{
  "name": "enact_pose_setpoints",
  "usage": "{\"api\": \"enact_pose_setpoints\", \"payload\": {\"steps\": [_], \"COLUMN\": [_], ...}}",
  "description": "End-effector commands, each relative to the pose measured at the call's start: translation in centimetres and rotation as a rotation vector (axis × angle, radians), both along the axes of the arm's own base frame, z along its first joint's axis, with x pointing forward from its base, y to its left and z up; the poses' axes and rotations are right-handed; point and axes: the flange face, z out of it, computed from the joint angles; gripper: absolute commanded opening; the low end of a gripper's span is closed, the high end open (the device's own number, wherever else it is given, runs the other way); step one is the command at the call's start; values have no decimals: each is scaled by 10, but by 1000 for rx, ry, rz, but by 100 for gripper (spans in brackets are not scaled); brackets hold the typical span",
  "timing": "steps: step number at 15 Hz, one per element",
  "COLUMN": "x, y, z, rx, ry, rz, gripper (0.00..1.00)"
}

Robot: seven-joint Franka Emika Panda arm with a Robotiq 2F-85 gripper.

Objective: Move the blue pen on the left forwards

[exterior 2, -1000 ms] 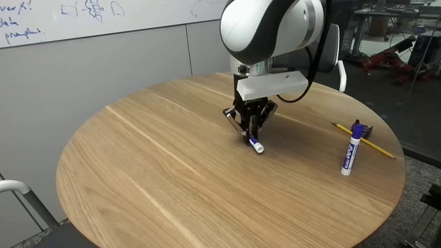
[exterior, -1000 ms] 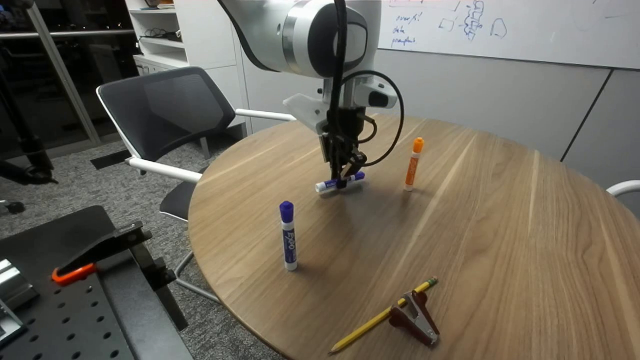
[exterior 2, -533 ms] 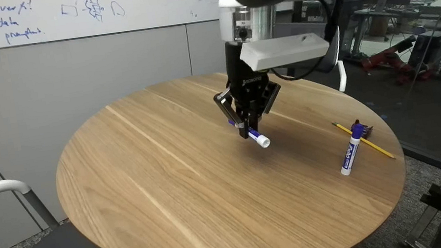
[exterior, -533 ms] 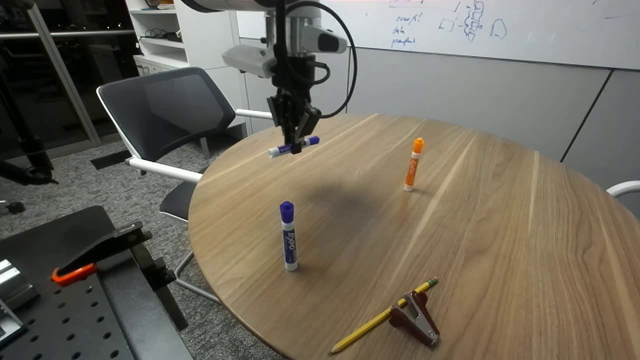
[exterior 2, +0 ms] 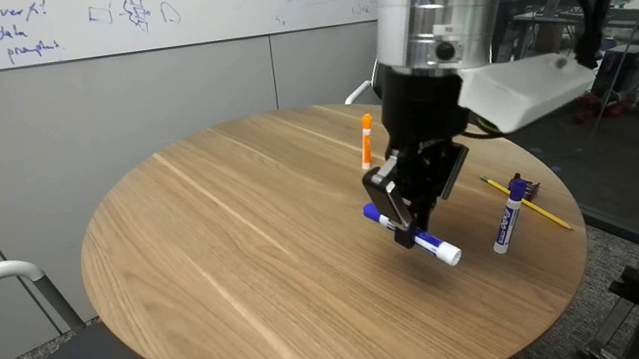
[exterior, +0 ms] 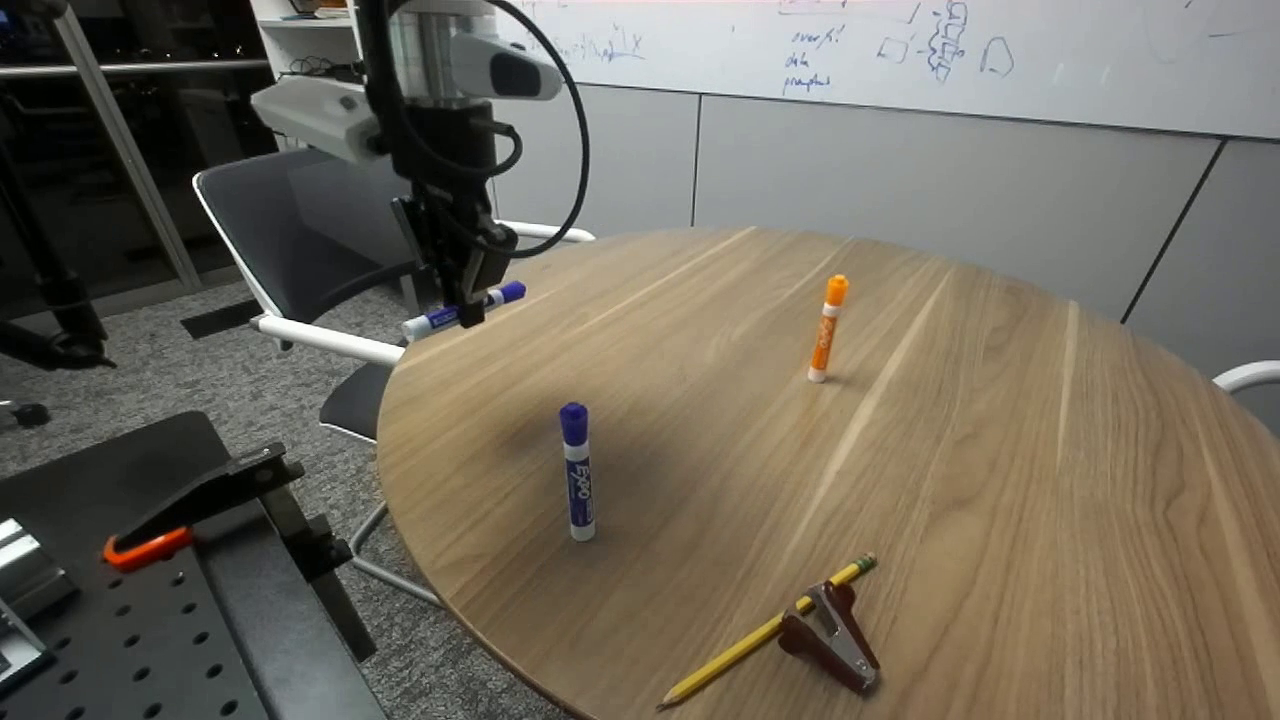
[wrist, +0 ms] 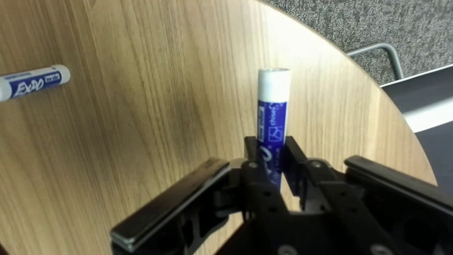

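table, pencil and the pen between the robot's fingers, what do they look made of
Table: wood or wood-look laminate, perhaps satin; streaky grain, soft glare in the wrist view. Pencil: probably painted wood; even yellow shaft, sharpened tip. Blue pen: likely smooth plastic; uniform white end, printed label. Whether it's glossy, I can't tell.

I see speckled carpet (exterior: 200, 380), dark-seated chairs (exterior: 285, 230), a round wooden table (exterior: 1000, 480) and a grey wall (exterior 2: 124, 101) beneath a scribbled whiteboard (exterior 2: 211, 5).
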Motion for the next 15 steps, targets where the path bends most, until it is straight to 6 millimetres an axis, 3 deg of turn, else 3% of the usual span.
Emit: {"api": "enact_pose_setpoints", "payload": {"steps": [1, 6, 11, 13, 15], "x": [-34, -42, -35, -35, -35], "y": [-22, -45, -48, -47, -46], "z": [-26, -71, -105, -116, -111], "rx": [8, -9, -30, -42, -57], "ry": [-30, -49, -49, -42, -39], "rz": [34, 50, 55, 63, 70], "gripper": [5, 5, 5, 5, 5]}}
